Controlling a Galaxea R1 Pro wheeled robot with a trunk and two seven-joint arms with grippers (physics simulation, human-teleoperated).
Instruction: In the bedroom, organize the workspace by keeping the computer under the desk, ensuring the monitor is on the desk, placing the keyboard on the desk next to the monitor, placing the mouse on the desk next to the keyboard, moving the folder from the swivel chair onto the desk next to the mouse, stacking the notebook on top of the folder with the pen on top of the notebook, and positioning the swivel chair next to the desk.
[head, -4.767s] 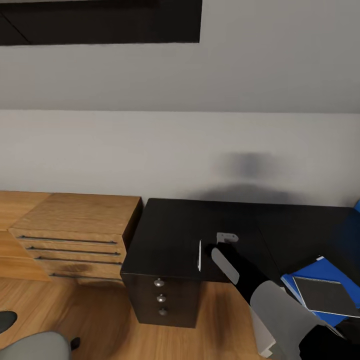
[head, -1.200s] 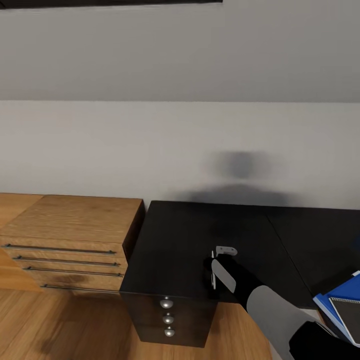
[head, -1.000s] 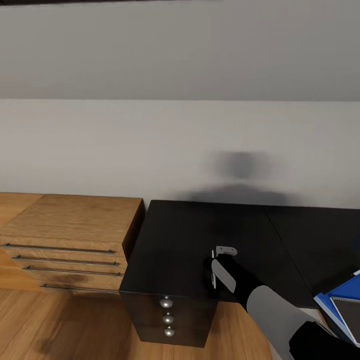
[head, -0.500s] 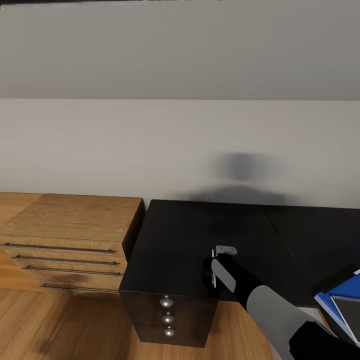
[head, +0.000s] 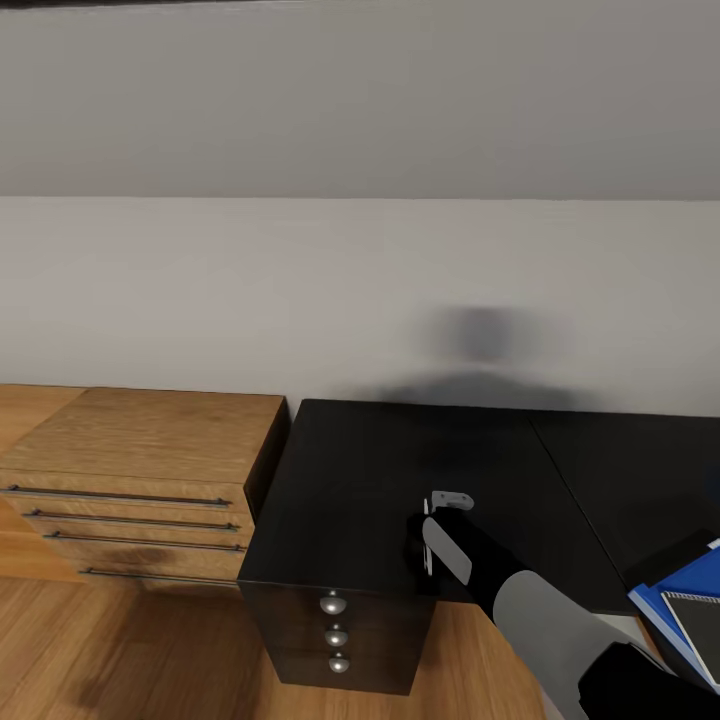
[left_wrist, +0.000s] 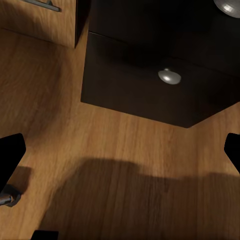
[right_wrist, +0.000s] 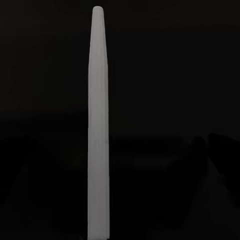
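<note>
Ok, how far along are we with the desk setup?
Done: the notebook lies on the folder, though what they rest on is cut off. In hand: the right pincer holds the pen over the desk. Still to do: pen onto notebook; monitor, keyboard, mouse and chair can't be judged from here.

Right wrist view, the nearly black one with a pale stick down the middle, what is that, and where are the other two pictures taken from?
This is a two-armed robot in a simulator. That camera sits by the right gripper and looks along the white pen it seems to hold above the black desk. The head view looks down from the robot's head; a blue folder shows at its lower right edge. The left wrist camera sees the open left gripper above the wooden floor, near the desk's drawers.
</note>
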